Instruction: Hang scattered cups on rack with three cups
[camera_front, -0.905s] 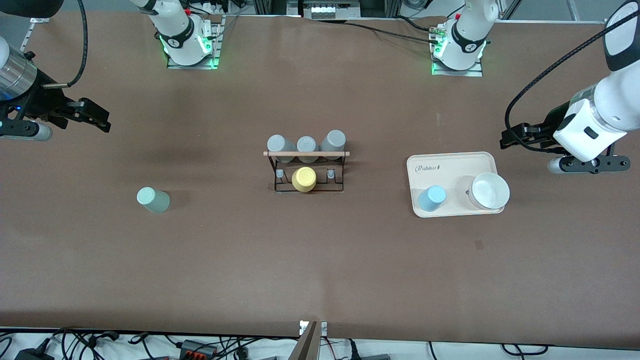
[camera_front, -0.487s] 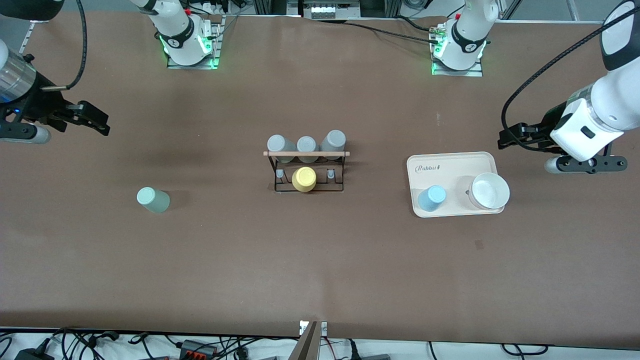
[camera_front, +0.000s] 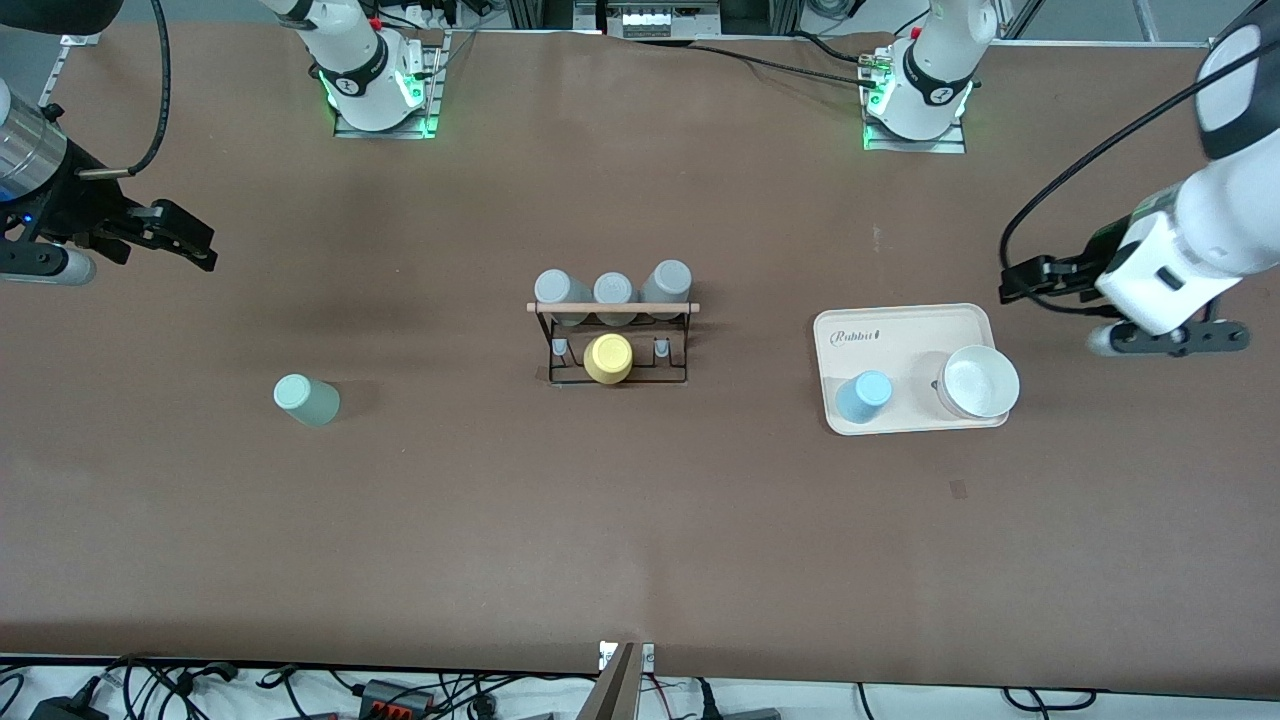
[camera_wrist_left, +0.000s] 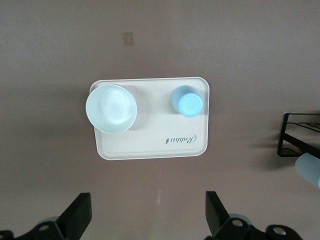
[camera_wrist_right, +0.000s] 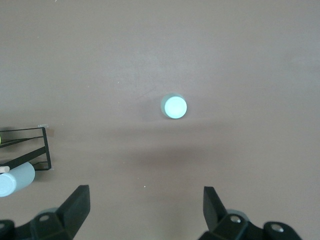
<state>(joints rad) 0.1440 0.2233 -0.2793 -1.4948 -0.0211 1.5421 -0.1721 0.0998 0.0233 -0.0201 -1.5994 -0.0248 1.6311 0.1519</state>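
The right end effector (camera_front: 195, 245) hangs spread and empty over bare tabletop (camera_front: 640, 540); the sage-green cup (camera_front: 305, 399) stands alone, near it. The rack (camera_front: 612, 340) sits mid-table with two free pegs. The blue cup (camera_front: 863, 396) rests on the tray (camera_front: 905, 325), the left end effector (camera_front: 1030, 280) spread above the tray's edge. Reaching has begun; the left arm must next descend onto its cup.

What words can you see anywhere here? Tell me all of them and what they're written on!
"Rabbit", in curly script with a small mark after it, on the cream tray, near the corner away from the bowl.
A round logo on each arm's base collar, such as the left arm's: too small to read.
No writing shows on the cups, the white bowl or the rack.
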